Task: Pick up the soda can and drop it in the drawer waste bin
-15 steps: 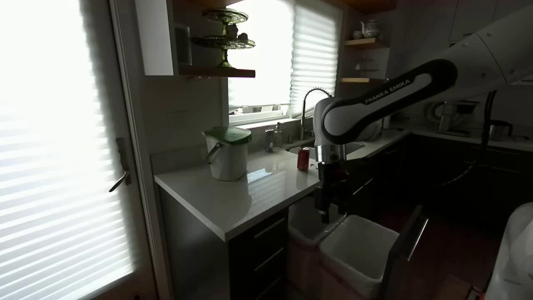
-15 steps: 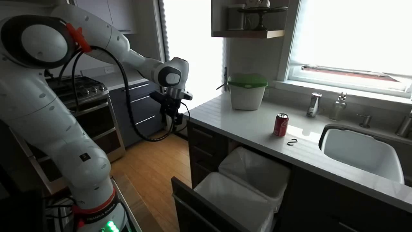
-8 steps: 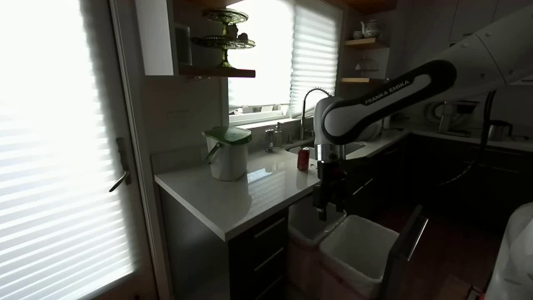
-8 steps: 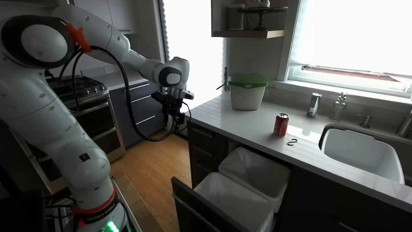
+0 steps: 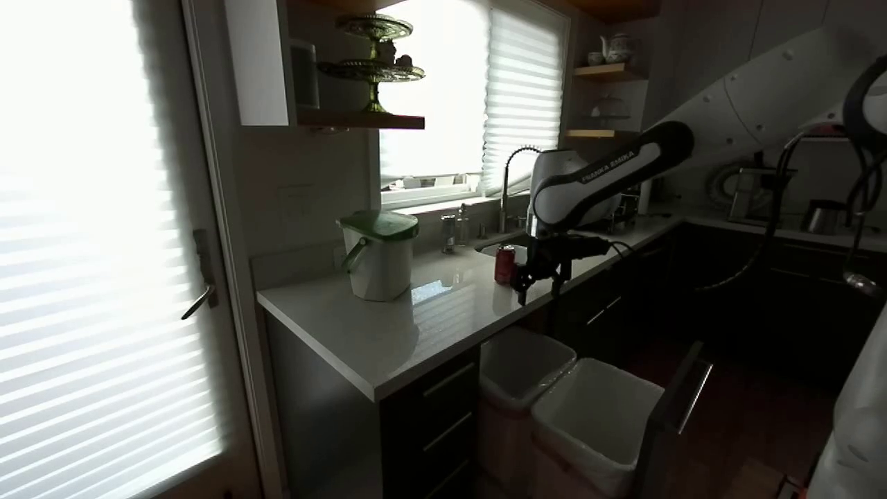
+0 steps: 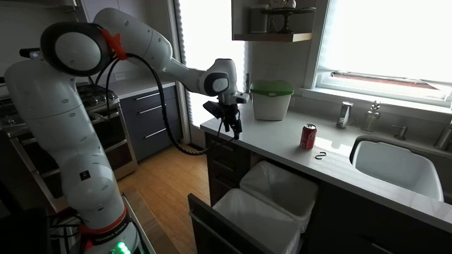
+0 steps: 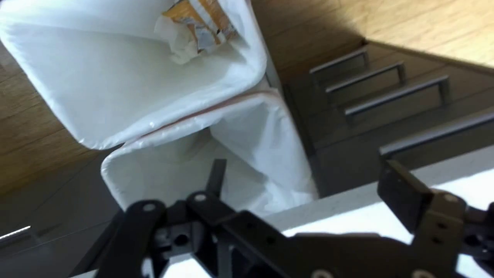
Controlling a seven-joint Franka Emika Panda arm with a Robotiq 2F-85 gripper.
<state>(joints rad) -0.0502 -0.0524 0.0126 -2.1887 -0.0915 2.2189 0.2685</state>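
The soda can (image 6: 308, 136) is red and stands upright on the white counter; it also shows in an exterior view (image 5: 504, 263), partly behind a gripper finger. It is out of view in the wrist view. The drawer waste bin is pulled out, with two white-lined bins, a front bin (image 5: 589, 416) and a rear bin (image 6: 279, 183). My gripper (image 6: 232, 133) is above the counter's front edge, apart from the can. In the wrist view, my gripper (image 7: 308, 181) has its fingers wide apart with nothing between them. The rear bin (image 7: 254, 127) lies below it.
A white container with a green lid (image 6: 272, 100) stands on the counter. A tall can (image 6: 344, 114), a glass bottle (image 6: 371, 118), an S-shaped hook (image 6: 320, 155) and the sink (image 6: 395, 169) are near the soda can. The drawer front (image 6: 222, 229) sticks out. Orange wrappers (image 7: 200, 23) lie in the front bin.
My gripper has risen from in front of the bins to the counter's edge and moved nearer the can. The wrist has turned. The can and bins have not moved.
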